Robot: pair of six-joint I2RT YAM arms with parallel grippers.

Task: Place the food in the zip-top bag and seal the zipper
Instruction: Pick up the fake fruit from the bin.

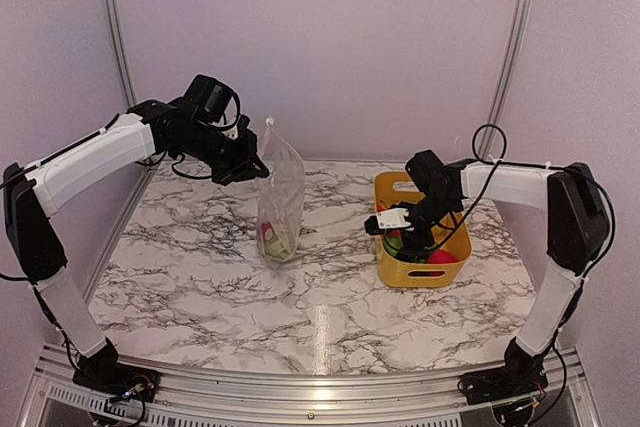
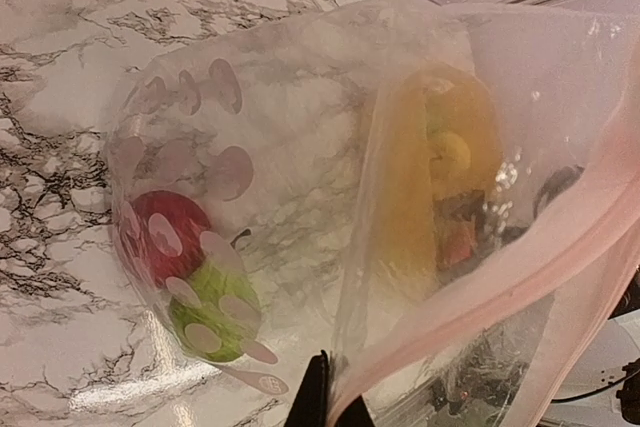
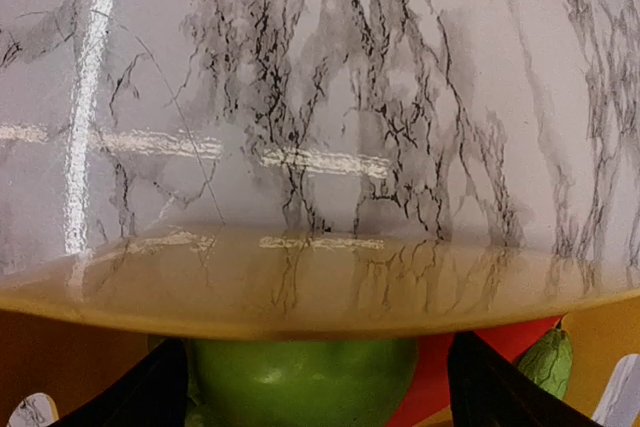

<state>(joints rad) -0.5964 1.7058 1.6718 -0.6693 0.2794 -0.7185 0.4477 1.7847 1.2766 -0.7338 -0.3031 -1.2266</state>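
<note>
Left hand (image 1: 252, 165) pinches the zip-top bag (image 1: 283, 192) by its upper edge. Right hand (image 3: 315, 387), spread wide, straddles a green apple (image 3: 300, 372) inside the yellow basket (image 1: 415, 275).

White-walled booth with a marble-patterned table

The table (image 1: 200, 277) has a white top veined in grey and black, glossy enough to carry a pale streak of reflected light (image 1: 320, 332) near its front middle (the right wrist view shows similar bright bands on the surface). A plain, faintly pinkish-white back wall (image 1: 320, 37) rises behind it, framed by two slim metal posts, one on the left (image 1: 112, 27) and one on the right (image 1: 515, 37). A ribbed aluminium rail (image 1: 300, 397) runs along the near edge.
</note>
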